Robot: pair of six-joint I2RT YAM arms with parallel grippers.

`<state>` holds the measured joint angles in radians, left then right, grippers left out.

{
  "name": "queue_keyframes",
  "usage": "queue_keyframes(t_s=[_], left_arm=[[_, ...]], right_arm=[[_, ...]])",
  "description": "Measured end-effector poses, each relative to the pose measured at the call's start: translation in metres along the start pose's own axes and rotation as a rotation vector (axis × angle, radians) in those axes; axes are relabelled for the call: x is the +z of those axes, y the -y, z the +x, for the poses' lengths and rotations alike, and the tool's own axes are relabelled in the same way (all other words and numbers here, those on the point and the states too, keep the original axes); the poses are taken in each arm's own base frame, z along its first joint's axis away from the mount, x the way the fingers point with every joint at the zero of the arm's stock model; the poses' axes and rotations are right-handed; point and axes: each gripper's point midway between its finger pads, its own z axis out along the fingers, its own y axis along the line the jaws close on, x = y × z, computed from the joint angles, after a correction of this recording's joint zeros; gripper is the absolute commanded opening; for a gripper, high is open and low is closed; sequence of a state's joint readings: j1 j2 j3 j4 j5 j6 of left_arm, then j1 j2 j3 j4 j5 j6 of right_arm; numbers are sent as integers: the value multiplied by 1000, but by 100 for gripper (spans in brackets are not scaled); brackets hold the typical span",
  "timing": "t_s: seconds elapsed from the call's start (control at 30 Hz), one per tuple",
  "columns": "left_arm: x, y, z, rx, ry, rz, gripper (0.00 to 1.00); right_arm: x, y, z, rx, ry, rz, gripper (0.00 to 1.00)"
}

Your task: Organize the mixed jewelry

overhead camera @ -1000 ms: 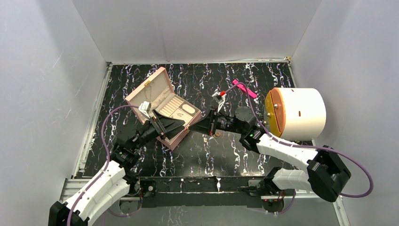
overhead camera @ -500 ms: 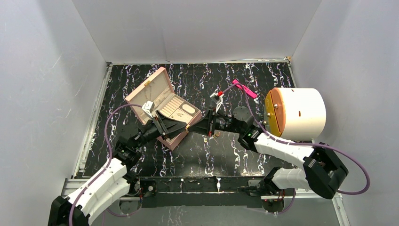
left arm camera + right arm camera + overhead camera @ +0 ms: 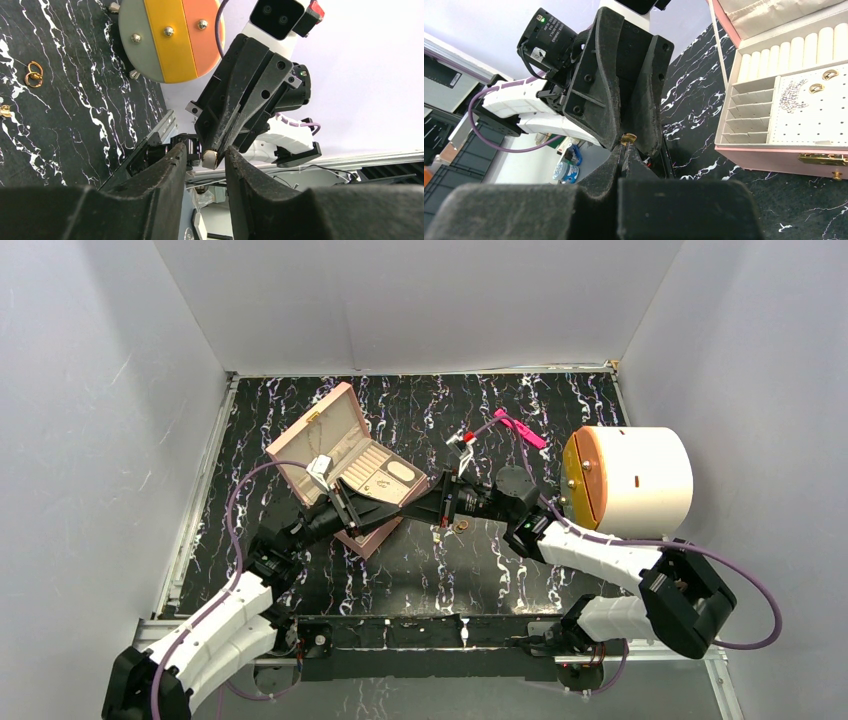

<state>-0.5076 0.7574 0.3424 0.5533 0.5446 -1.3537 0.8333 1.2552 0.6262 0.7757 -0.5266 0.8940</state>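
Above the table, beside the open pink jewelry box [image 3: 345, 465], my two grippers meet tip to tip. My right gripper [image 3: 625, 147] is shut on a tiny gold piece of jewelry [image 3: 628, 138] that sticks out of its fingertips. In the left wrist view this piece [image 3: 209, 160] sits between the fingers of my left gripper [image 3: 205, 152], whose jaws stand narrowly apart on either side of it, with a gap still showing on the left. Two joined gold rings [image 3: 34, 75] lie on the table. Two gold earrings [image 3: 823, 81] rest on the box's perforated pad.
A white cylinder with an orange-and-yellow face [image 3: 630, 480] lies at the right of the black marbled table. A pink flat bar [image 3: 521, 428] lies behind the right arm. The box's front wall with its gold clasp [image 3: 819, 159] is close to the right gripper.
My left gripper's jaws have narrowed from wide open to a small gap around the piece. Both gripper tips have barely moved. The right gripper stays shut.
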Motion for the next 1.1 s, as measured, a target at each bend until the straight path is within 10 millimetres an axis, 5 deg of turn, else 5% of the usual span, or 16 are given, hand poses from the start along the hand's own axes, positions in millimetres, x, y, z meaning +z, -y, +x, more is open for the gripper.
queue_keyframes(t_s=[0.43, 0.7, 0.93, 1.1], left_arm=[[0, 4, 0, 11, -4, 19, 13], [0, 5, -1, 17, 3, 20, 11], [-2, 3, -3, 41, 22, 10, 11], [-3, 6, -6, 69, 36, -2, 12]], right_arm=[[1, 2, 0, 9, 0, 3, 0], [1, 2, 0, 18, 2, 5, 0], [1, 2, 1, 21, 0, 8, 34], [0, 6, -2, 17, 18, 34, 41]])
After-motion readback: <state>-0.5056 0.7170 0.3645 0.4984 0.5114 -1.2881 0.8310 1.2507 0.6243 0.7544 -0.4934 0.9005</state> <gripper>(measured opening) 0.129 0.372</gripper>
